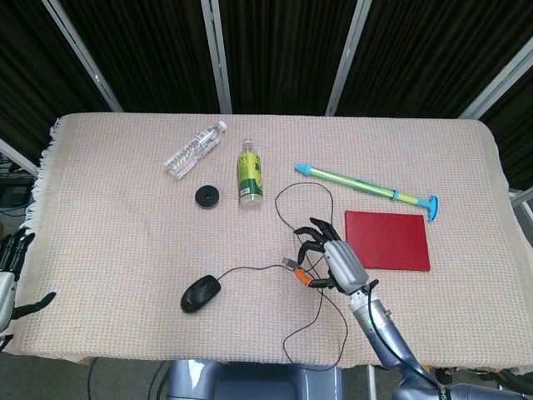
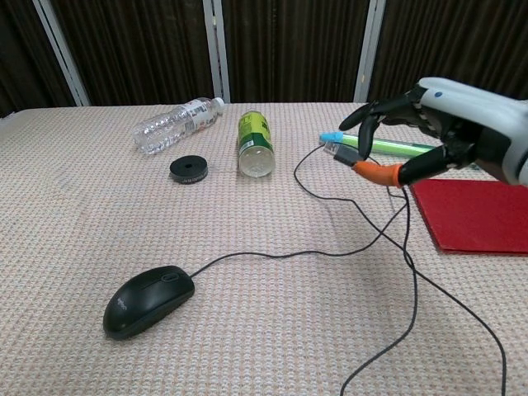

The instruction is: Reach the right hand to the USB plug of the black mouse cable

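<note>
USB plug (image 2: 337, 152) pinched, right hand (image 2: 445, 124) raised above table

Bare cloth (image 1: 108, 242) left; cable (image 2: 412, 280) loops beside red pad (image 1: 388, 240).

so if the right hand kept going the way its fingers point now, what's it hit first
Probably nothing soon. The right hand, holding the USB plug above the table, points left toward the green bottle, which lies lower and seems farther back; depth is unclear.

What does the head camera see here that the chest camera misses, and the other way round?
Only the head view shows the idle left hand at the table's edge and the green tube's blue T-shaped end. Only the chest view shows the plug raised clear of the beige woven tablecloth. Both show the right hand holding the orange-collared USB plug and the black mouse.
</note>
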`<action>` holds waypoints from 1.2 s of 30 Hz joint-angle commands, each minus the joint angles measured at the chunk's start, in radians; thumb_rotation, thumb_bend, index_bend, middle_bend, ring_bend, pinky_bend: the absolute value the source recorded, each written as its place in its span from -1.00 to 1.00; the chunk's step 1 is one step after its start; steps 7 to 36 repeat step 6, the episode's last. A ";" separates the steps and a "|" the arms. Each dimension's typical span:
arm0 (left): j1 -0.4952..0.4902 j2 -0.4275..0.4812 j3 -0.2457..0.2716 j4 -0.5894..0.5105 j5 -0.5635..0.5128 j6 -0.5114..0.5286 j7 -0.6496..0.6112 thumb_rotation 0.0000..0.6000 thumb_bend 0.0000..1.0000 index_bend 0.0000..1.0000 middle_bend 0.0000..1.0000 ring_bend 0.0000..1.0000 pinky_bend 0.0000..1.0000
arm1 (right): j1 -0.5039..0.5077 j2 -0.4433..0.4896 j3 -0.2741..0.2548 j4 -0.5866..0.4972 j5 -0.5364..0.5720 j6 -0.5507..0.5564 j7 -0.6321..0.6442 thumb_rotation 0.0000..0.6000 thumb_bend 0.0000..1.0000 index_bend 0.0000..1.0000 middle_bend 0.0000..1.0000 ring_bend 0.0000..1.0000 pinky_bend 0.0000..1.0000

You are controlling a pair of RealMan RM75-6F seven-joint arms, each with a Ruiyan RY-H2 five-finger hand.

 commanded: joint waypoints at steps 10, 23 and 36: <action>0.001 0.003 0.000 -0.002 0.000 0.001 -0.006 1.00 -0.78 -0.90 -1.00 -1.00 -1.00 | -0.036 -0.002 -0.054 0.023 -0.113 0.058 0.146 1.00 -0.31 0.22 -0.55 -1.00 -1.00; 0.001 0.003 0.000 -0.002 0.000 0.001 -0.006 1.00 -0.78 -0.90 -1.00 -1.00 -1.00 | -0.036 -0.002 -0.054 0.023 -0.113 0.058 0.146 1.00 -0.31 0.22 -0.55 -1.00 -1.00; 0.001 0.003 0.000 -0.002 0.000 0.001 -0.006 1.00 -0.78 -0.90 -1.00 -1.00 -1.00 | -0.036 -0.002 -0.054 0.023 -0.113 0.058 0.146 1.00 -0.31 0.22 -0.55 -1.00 -1.00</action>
